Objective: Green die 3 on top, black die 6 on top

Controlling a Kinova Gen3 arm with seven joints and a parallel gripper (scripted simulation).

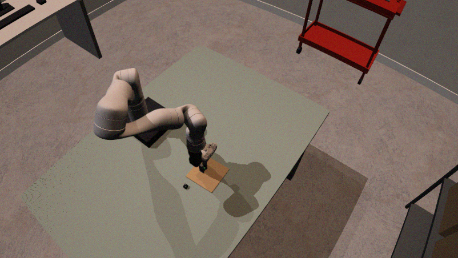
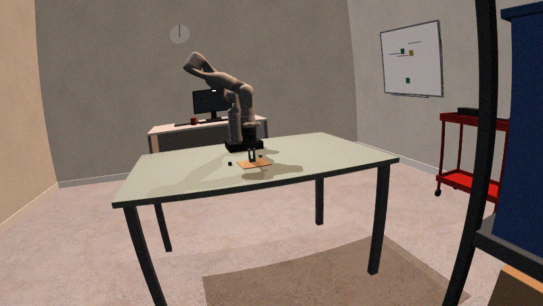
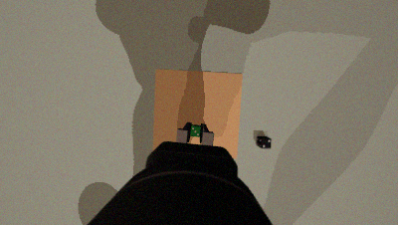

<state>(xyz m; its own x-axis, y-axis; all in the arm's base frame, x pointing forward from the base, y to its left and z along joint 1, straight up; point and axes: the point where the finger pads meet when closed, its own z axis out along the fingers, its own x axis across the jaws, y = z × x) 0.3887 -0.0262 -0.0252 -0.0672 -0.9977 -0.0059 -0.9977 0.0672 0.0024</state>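
The orange mat [image 1: 207,174] lies flat on the table and also shows in the exterior view [image 2: 254,164] and the wrist view [image 3: 198,112]. My gripper [image 3: 195,129] points straight down over the mat's near part and is shut on the small green die [image 3: 195,130], low at the mat; I cannot tell whether the die touches it. The gripper also shows in the top and exterior views [image 1: 203,168] [image 2: 251,156]. The black die [image 3: 263,142] [image 1: 185,186] [image 2: 229,164] lies on the bare table beside the mat, apart from it. A small white die [image 2: 260,155] sits just beyond the mat on the table.
The arm's black base [image 1: 150,121] stands behind the mat. The table's edge [image 1: 301,157] is some way to the right. A red cart [image 1: 346,38] and a desk [image 1: 38,19] stand off the table.
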